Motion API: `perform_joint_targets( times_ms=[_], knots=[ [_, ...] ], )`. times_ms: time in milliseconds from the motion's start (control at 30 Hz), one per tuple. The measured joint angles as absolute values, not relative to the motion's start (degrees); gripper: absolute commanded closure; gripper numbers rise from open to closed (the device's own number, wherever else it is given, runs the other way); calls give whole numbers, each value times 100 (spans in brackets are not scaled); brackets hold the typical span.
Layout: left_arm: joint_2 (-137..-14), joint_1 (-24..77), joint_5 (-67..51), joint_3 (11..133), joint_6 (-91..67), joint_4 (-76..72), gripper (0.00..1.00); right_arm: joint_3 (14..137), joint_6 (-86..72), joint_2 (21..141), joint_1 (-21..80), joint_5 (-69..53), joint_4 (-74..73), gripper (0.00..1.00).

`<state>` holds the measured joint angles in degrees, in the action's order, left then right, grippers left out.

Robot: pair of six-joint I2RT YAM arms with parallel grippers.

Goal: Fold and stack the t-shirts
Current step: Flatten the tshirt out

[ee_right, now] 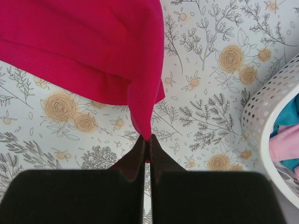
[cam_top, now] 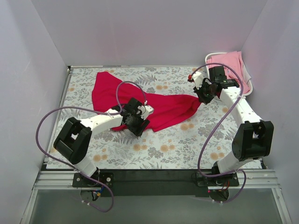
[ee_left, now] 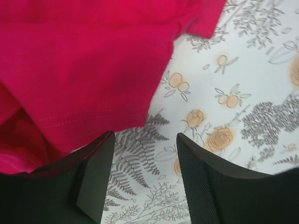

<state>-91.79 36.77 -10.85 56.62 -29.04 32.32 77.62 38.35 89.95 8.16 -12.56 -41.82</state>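
Observation:
A crimson red t-shirt [cam_top: 159,109] lies rumpled across the middle of the flowered table. My right gripper [cam_top: 200,99] is shut on its right corner, and in the right wrist view the cloth [ee_right: 93,51] runs up out of the closed gripper [ee_right: 147,143]. My left gripper [cam_top: 138,125] sits at the shirt's near edge. In the left wrist view it [ee_left: 145,172] stands open over bare table, with the red hem [ee_left: 84,65] just beyond its left finger [ee_left: 93,179]. A pale pink t-shirt [cam_top: 230,65] is draped over the basket at the back right.
A white perforated laundry basket [ee_right: 266,107] stands at the table's far right corner with pink and teal cloth inside, close to my right arm. White walls close the table on three sides. The flowered tablecloth [cam_top: 177,144] shows along the near side.

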Motion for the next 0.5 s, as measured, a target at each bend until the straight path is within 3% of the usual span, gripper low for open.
perform_joint_targets(
  times_ms=[133,200,233,300,367,500],
  knots=[
    [-9489,3822,-692,5660,-3024,3009,53,7669,3835,8980,816,-1253,-4191,99],
    [-9614,3876,-576,5651,-3070,2945,62,7623,3837,8958,816,-1251,-4191,99],
    [-9644,3911,-506,5634,-3074,2902,68,7603,3839,8949,816,-1249,-4195,99],
    [-9644,3975,-408,5616,-3122,2851,90,7596,3848,8941,816,-1245,-4198,99],
    [-9644,4029,-355,5612,-3120,2851,100,7596,3859,8930,816,-1234,-4195,99],
    [-9642,4084,-395,5782,-3059,3253,100,7596,3887,8927,816,-1232,-4195,99]
  ],
)
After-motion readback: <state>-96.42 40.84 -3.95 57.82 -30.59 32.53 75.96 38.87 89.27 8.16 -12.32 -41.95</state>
